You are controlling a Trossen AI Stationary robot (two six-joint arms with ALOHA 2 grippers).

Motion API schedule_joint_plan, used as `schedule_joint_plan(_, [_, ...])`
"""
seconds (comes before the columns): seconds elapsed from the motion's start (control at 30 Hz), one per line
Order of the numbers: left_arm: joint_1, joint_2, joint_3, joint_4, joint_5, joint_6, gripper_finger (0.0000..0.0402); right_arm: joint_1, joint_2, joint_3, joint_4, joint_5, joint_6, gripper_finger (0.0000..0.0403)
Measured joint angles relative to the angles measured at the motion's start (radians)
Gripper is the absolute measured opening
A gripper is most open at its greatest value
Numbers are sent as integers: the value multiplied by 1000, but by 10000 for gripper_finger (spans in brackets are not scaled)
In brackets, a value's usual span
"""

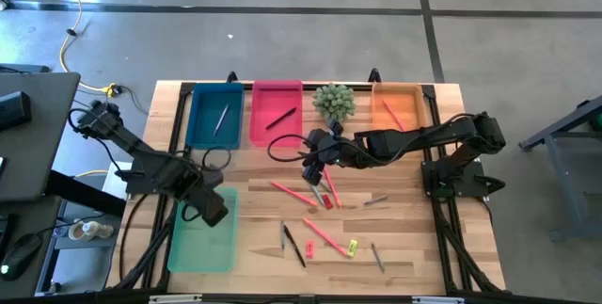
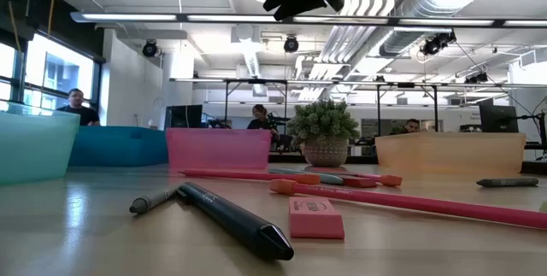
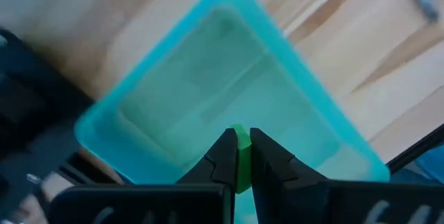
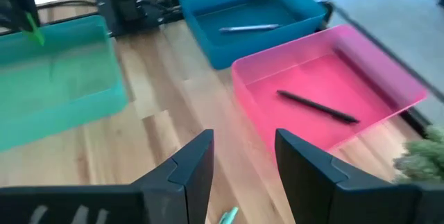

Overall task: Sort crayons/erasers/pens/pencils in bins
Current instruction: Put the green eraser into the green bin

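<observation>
Left wrist view: my left gripper (image 3: 238,156) pinches the green eraser (image 3: 241,160) above the pale-green bin (image 3: 125,123). Released off-centre, it may bounce out. Beyond that bin, my right gripper (image 4: 244,156) hangs spread.

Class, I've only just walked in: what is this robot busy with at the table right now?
It is sorting stationery into bins. The left end effector holds a green eraser over the pale-green bin. The right end effector hovers open above the loose pink sticks mid-table. The blue bin, pink bin and orange bin each hold one item.
</observation>
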Motion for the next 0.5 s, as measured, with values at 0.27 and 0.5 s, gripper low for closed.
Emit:
schedule_joint_plan(0.27, [-70,0,-135,166,68,-66,7,0,4,-1,-42,-79,82,145])
schedule_joint_plan(0.5, [-83,1,-229,229,79,-75,7,0,4,-1,-214,-125,283,145])
